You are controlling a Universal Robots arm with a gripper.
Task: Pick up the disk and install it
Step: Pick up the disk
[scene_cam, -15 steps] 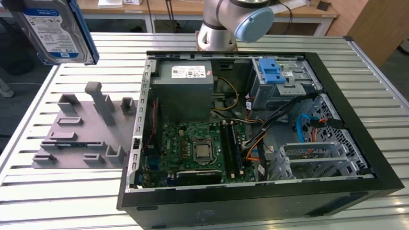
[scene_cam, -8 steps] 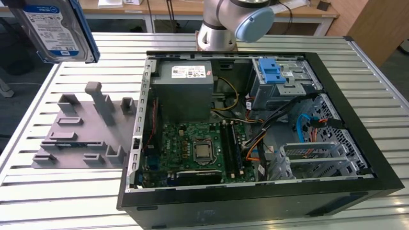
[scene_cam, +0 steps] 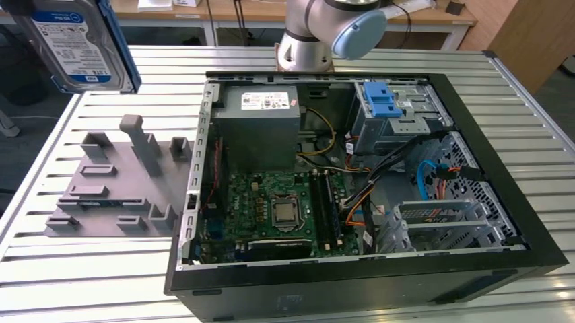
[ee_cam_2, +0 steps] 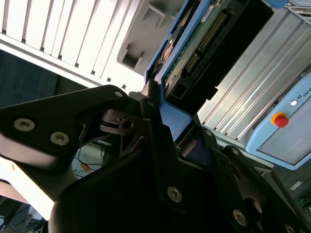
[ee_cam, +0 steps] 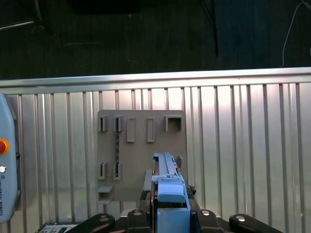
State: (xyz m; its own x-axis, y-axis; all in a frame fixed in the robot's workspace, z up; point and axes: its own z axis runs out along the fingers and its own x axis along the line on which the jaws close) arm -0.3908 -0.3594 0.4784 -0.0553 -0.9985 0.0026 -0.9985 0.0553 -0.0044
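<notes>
The disk (scene_cam: 77, 44), a silver hard drive with a blue-and-white label and a blue plastic bracket, hangs high above the table at the exterior view's upper left, over the grey tray. In the second wrist view my gripper (ee_cam_2: 167, 116) is shut on the disk (ee_cam_2: 204, 39), its black fingers (ee_cam_2: 150, 111) clamping the blue bracket, and the drive's circuit board side shows. In the first wrist view the disk (ee_cam: 170, 187) stands edge-on in the gripper (ee_cam: 170, 206), above the tray.
An open black computer case (scene_cam: 503, 269) lies on the slatted metal table (scene_cam: 72, 282), with a drive cage and blue latch (scene_cam: 386, 104) at its far right. A grey slotted tray (scene_cam: 117, 182) sits left of the case. A pendant with a red button (ee_cam_2: 279, 119) lies nearby.
</notes>
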